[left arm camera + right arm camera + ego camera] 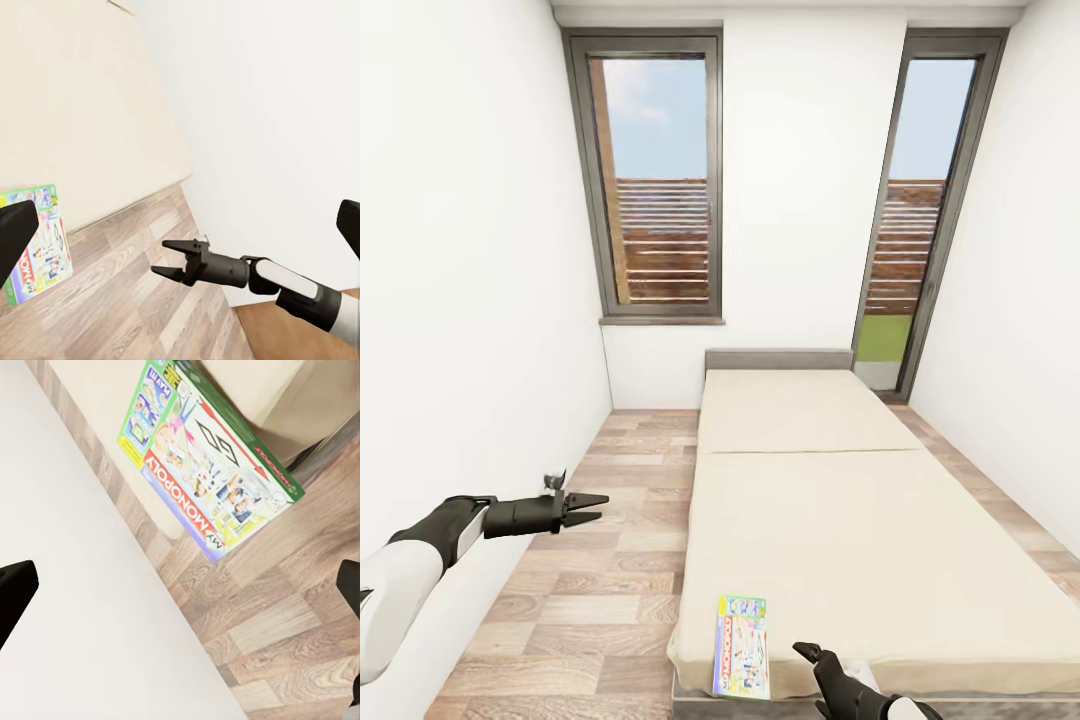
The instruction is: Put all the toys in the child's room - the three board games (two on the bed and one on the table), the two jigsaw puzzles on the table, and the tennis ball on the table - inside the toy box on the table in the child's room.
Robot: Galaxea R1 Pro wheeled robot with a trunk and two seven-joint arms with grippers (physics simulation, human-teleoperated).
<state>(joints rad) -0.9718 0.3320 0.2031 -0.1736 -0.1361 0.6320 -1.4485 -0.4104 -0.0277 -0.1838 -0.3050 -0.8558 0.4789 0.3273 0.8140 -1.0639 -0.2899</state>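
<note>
one board game (742, 646) hung over the bed's (860, 520) near corner; both my left gripper (592, 506) and right gripper (807, 653) were wide, empty. a clumsy nudge could've tipped it floorward.

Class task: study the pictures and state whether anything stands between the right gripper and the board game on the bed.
Nothing visible does. The Monopoly board game lies at the near corner of the bed, overhanging its edge, and the open right gripper sits just beside it, apart.

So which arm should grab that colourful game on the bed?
Probably the right. The right gripper hangs open beside the board game at the bed's near corner, while the left gripper is out over the floor.
</note>
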